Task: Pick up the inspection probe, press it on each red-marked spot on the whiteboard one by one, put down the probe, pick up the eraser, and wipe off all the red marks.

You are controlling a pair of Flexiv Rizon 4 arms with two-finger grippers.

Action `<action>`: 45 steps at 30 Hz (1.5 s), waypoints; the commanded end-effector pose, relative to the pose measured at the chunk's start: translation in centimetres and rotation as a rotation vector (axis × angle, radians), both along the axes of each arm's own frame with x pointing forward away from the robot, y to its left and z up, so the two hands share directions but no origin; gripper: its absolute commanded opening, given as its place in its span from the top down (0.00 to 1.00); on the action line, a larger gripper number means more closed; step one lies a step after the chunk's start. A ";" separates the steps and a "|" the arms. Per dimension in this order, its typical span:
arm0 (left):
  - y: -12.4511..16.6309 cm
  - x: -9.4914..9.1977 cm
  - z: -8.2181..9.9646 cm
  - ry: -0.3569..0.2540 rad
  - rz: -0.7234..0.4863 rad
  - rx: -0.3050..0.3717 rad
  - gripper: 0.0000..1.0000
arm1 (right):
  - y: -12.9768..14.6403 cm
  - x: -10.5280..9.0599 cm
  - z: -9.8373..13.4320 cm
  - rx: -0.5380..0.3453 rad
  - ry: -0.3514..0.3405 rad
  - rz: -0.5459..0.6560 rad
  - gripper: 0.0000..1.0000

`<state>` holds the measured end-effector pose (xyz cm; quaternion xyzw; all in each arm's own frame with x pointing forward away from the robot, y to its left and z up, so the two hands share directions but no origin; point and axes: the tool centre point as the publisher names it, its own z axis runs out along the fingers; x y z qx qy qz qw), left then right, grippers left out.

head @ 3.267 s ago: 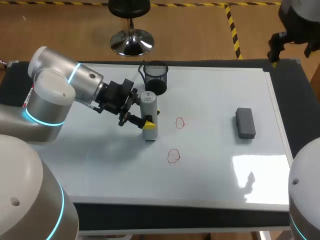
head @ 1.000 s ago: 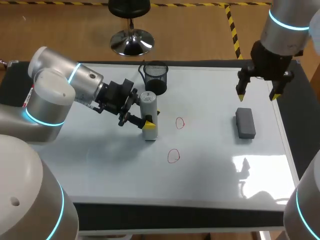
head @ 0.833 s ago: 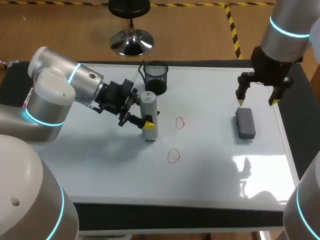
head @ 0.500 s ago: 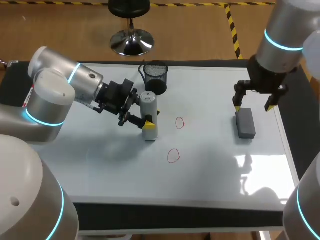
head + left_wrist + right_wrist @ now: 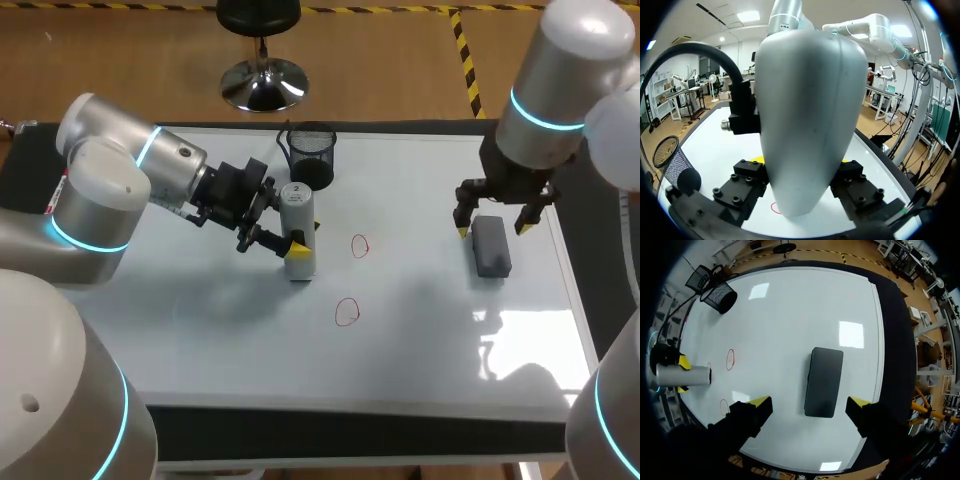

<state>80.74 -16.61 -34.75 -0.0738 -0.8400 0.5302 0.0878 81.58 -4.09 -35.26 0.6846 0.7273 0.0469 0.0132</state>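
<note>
Right arm has come down and leftward from the far right corner, so its gripper [image 5: 491, 230] now hangs over the eraser [image 5: 491, 250]. The left arm and everything on the whiteboard [image 5: 420, 340] lie as before.

The right fingers are spread wide, one yellow tip to each long side of the eraser. The right wrist view makes this plain: the dark eraser lies flat between and just ahead of the tips, with bare board in both gaps and neither tip touching it. The head view alone leaves that unclear.

The eraser lies on the right part of the board, well apart from the far mark [image 5: 360, 245] and the near mark [image 5: 346, 312], both red rings near the middle.

The left gripper [image 5: 302, 238] is clamped on the probe [image 5: 296, 212], which stands upright on the board just left of the far mark. The left wrist view shows little but the probe's pale body filling the space between the finger blocks, with a mesh cup [image 5: 311, 155] off to one side. The head view places that cup just beyond the probe, near the far edge.
</note>
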 end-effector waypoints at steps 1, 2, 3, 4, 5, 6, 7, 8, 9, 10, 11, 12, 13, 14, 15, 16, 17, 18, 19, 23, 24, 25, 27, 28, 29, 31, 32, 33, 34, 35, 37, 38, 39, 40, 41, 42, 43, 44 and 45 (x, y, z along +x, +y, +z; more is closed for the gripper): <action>0.1 -0.4 -1.2 0.000 0.002 -0.003 1.00 | 0.0 -0.2 -1.1 0.003 -0.017 0.002 0.00; 0.1 -0.4 -1.2 0.000 0.002 -0.003 1.00 | 0.0 -0.1 -1.3 0.003 -0.017 0.002 0.00; 0.1 -0.4 -1.2 0.000 0.002 -0.003 1.00 | 0.0 -0.1 -1.5 0.004 -0.016 0.003 0.00; 0.1 -0.4 -1.2 0.000 0.002 -0.003 1.00 | 0.0 -0.1 -1.7 0.000 -0.014 0.003 0.00; 0.1 -0.4 -1.2 0.000 0.002 -0.003 1.00 | 0.0 0.0 -1.9 -0.010 -0.015 0.001 0.00; 0.1 -0.4 -1.2 0.000 0.002 -0.003 1.00 | 0.0 0.0 -2.1 -0.014 -0.015 0.001 0.00; 0.1 -0.4 -1.2 0.000 0.002 -0.003 1.00 | -0.1 0.1 -2.3 -0.019 -0.015 -0.001 0.00; 0.1 -0.4 -1.2 0.000 0.002 -0.003 1.00 | -0.2 0.1 -2.4 -0.020 -0.014 -0.002 0.00; 0.1 -0.4 -1.2 0.000 0.002 -0.003 1.00 | -0.2 0.1 -2.6 -0.022 -0.012 -0.004 0.00; 0.1 -0.4 -1.2 0.000 0.002 -0.003 1.00 | -0.3 0.2 -2.8 -0.023 -0.010 -0.005 0.00; 0.1 -0.4 -1.2 0.000 0.002 -0.003 1.00 | -0.3 0.2 -3.0 -0.024 -0.007 -0.006 0.00; 0.1 -0.4 -1.2 0.000 0.002 -0.003 1.00 | -0.4 0.2 -3.2 -0.025 -0.005 -0.006 0.00; 0.1 -0.4 -1.2 0.000 0.002 -0.003 1.00 | -0.4 0.2 -3.4 -0.027 -0.003 -0.008 0.00; 0.1 -0.4 -1.2 0.000 0.002 -0.003 1.00 | -0.4 0.2 -3.6 -0.027 0.002 -0.010 0.00; 0.1 -0.4 -1.2 0.000 0.002 -0.003 1.00 | -0.4 0.2 -3.8 -0.031 0.005 -0.013 0.00; 0.1 -0.4 -1.2 0.000 0.002 -0.003 1.00 | -0.5 0.2 -3.9 -0.033 0.006 -0.016 0.00; 0.1 -0.4 -1.2 0.000 0.002 -0.003 1.00 | -0.5 0.2 -4.0 -0.033 0.008 -0.017 0.00; 0.1 -0.4 -1.2 0.000 0.002 -0.003 1.00 | -0.6 0.3 -4.1 -0.033 0.010 -0.017 0.00; 0.1 -0.4 -1.2 0.000 0.002 -0.003 1.00 | -0.7 0.3 -4.3 -0.033 0.012 -0.018 0.00; 0.1 -0.4 -1.2 0.000 0.002 -0.003 1.00 | -0.9 0.5 -4.9 -0.049 0.018 -0.029 0.00; 0.1 -0.4 -1.2 0.000 0.002 -0.003 1.00 | -0.9 0.6 -5.0 -0.050 0.018 -0.029 0.00; 0.1 -0.4 -1.2 0.000 0.002 -0.003 1.00 | -0.9 0.6 -5.0 -0.050 0.019 -0.030 0.00; 0.1 -0.4 -1.2 0.000 0.002 -0.003 1.00 | -0.9 0.7 -5.1 -0.051 0.020 -0.030 0.00; 0.1 -0.4 -1.2 0.000 0.002 -0.003 1.00 | -1.0 0.7 -5.1 -0.052 0.020 -0.030 0.00; 0.1 -0.4 -1.2 0.000 0.002 -0.003 1.00 | -1.0 0.7 -5.2 -0.053 0.020 -0.031 0.00; 0.1 -0.4 -1.2 0.000 0.002 -0.003 1.00 | -1.0 0.8 -5.3 -0.056 0.021 -0.030 0.00; 0.1 -0.4 -1.2 0.000 0.002 -0.003 1.00 | -1.0 0.8 -5.4 -0.057 0.021 -0.030 0.00; 0.1 -0.4 -1.2 0.000 0.002 -0.003 1.00 | -1.0 0.8 -5.5 -0.057 0.022 -0.030 0.00; 0.1 -0.4 -1.2 0.000 0.002 -0.003 1.00 | -1.0 0.7 -5.7 -0.058 0.023 -0.030 0.00; 0.1 -0.4 -1.2 0.000 0.002 -0.003 1.00 | -1.0 0.7 -5.9 -0.058 0.025 -0.030 0.05; 0.1 -0.4 -1.2 0.000 0.002 -0.003 1.00 | -0.9 0.7 -6.1 -0.062 0.029 -0.028 0.29; 0.1 -0.4 -1.2 0.000 0.002 -0.003 1.00 | -0.9 0.6 -6.1 -0.065 0.032 -0.028 0.44; 0.1 -0.4 -1.2 0.000 0.002 -0.003 1.00 | -0.9 0.6 -6.2 -0.067 0.034 -0.026 0.51; 0.1 -0.4 -1.2 0.000 0.002 -0.003 1.00 | -0.9 0.6 -6.3 -0.068 0.035 -0.026 0.51; 0.1 -0.4 -1.2 0.000 0.002 -0.003 1.00 | -0.9 0.6 -6.4 -0.069 0.037 -0.026 0.52; 0.1 -0.4 -1.2 0.000 0.002 -0.003 1.00 | -1.0 0.6 -6.5 -0.069 0.039 -0.026 0.52; 0.1 -0.4 -1.2 0.000 0.002 -0.003 1.00 | -1.0 0.7 -6.6 -0.070 0.041 -0.027 0.53; 0.1 -0.4 -1.2 0.000 0.002 -0.003 1.00 | -1.0 0.7 -6.7 -0.071 0.043 -0.027 0.57; 0.1 -0.4 -1.2 0.000 0.002 -0.003 1.00 | -1.0 0.6 -6.9 -0.072 0.046 -0.028 0.58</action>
